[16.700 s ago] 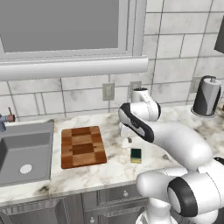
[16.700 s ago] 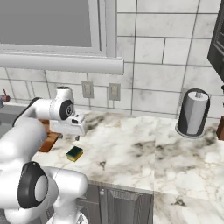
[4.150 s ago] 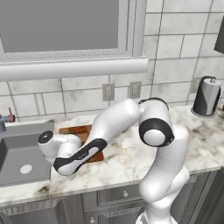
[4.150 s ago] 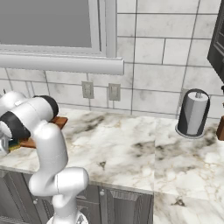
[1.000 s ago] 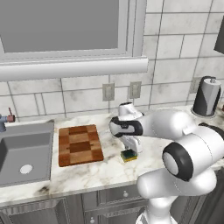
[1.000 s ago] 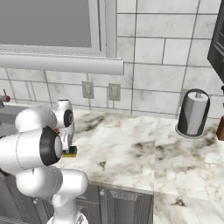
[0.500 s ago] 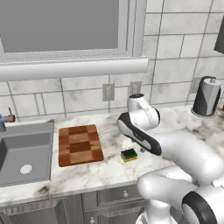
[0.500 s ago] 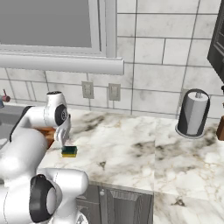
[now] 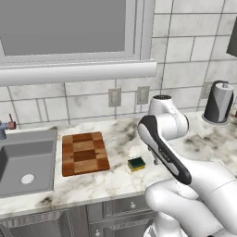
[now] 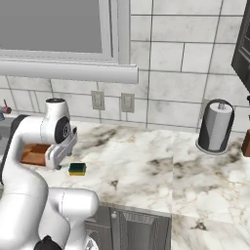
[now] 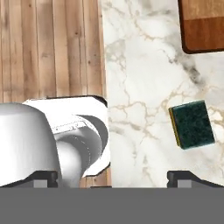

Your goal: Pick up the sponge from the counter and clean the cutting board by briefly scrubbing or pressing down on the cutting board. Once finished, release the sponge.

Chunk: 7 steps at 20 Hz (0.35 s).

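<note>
The sponge [image 11: 191, 124] lies free on the counter [image 11: 140, 87], right of the cutting board [image 9: 84, 153]. The gripper [image 11: 113, 176] stands wide open, empty; best lift straight away without nudging it.

We see the small green-topped yellow sponge [image 9: 136, 163] lying on the white marble worktop [image 9: 111, 178], just right of the checkered wooden cutting board [image 9: 84, 153] and apart from it. The grey sink basin [image 9: 23, 162] sits left of the board. A paper-towel roll [image 9: 218, 102] stands far right, by the wall.
</note>
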Motion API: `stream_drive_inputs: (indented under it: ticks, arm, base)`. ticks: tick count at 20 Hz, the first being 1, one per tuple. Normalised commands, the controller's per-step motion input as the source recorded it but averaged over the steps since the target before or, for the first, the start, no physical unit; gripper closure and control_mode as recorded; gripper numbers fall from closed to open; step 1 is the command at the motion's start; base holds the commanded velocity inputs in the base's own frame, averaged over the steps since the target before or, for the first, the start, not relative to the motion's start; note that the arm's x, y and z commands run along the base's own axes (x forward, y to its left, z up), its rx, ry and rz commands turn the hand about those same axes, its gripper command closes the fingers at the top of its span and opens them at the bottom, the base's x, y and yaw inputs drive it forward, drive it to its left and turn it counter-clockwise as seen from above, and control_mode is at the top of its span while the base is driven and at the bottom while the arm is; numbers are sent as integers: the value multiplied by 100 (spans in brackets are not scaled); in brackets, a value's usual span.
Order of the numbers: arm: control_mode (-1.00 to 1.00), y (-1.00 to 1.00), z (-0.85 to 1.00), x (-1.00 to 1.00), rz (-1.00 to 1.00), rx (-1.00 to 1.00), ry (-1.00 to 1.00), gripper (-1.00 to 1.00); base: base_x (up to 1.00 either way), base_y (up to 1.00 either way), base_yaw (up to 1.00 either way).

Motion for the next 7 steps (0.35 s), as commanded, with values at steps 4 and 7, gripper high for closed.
stream_drive_inputs:
  ticks: [4, 7]
  arm:
    - [-100, 0, 52, -35, -28, 4, -1, -100]
    - [-100, 0, 50, -19, -25, 0, -8, -100]
  base:
    - [0, 0, 0]
    - [0, 0, 0]
